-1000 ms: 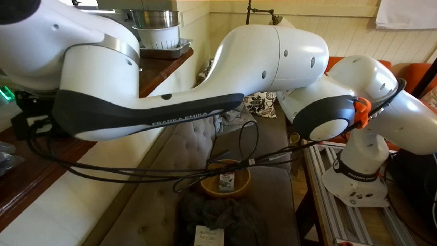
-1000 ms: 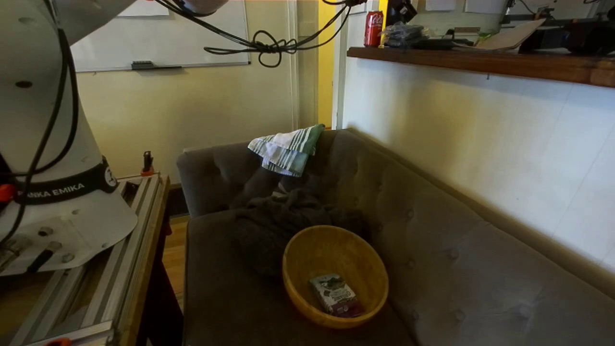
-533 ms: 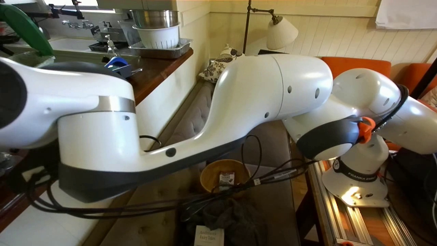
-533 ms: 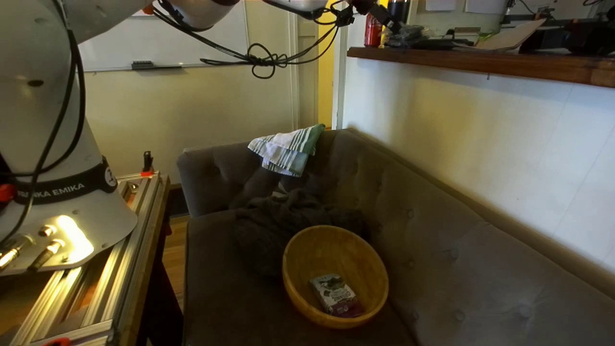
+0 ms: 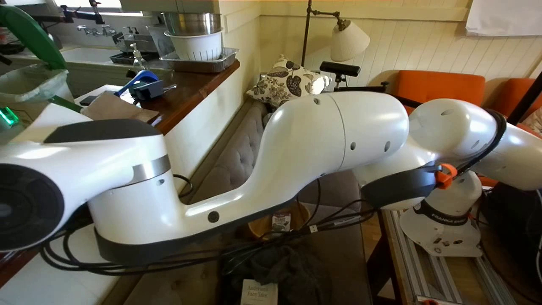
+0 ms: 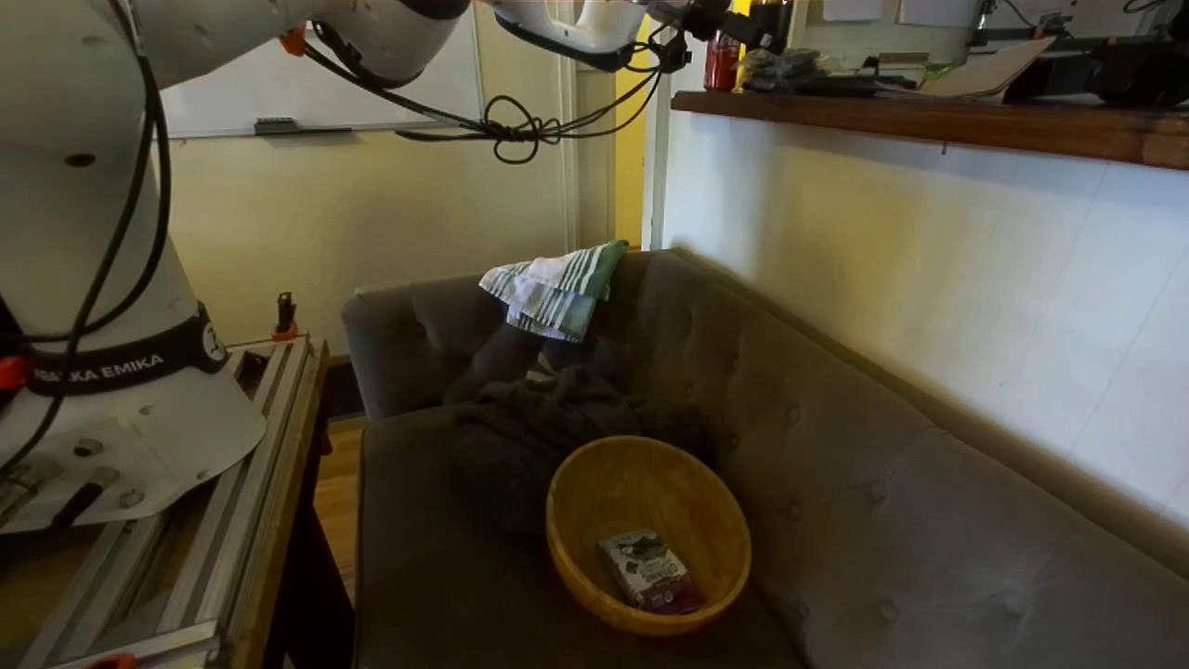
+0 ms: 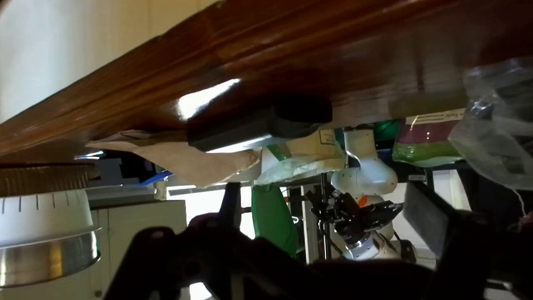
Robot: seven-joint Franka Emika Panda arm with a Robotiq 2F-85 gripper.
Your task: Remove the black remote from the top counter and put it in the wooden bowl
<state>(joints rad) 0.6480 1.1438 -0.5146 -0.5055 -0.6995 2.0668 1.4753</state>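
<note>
The dark elongated object that looks like the black remote (image 7: 258, 125) lies on the glossy brown counter (image 7: 291, 62) in the wrist view, which stands upside down. It also seems to show as a flat dark shape in an exterior view (image 6: 841, 85); the arm hides it in the opposite exterior view. My gripper (image 7: 329, 210) is open, with its fingers wide apart and nothing between them. It is over the counter, apart from the remote, and shows small in an exterior view (image 6: 743, 32). The wooden bowl (image 6: 678, 492) sits on the couch with a small packet (image 6: 650, 571) inside.
A clear plastic bag (image 7: 504, 121) and brown paper (image 7: 195, 162) lie on either side of the remote. A red can (image 6: 722, 60) stands near the counter's end. A white pot with a metal bowl (image 5: 192, 36) stands farther along. Loose cables (image 5: 237, 254) hang below the arm.
The arm has come down in both exterior views, and its links and cables hang lower. The lamp, cushion and counter items behind it are uncovered. The bowl and packet have not moved.
</note>
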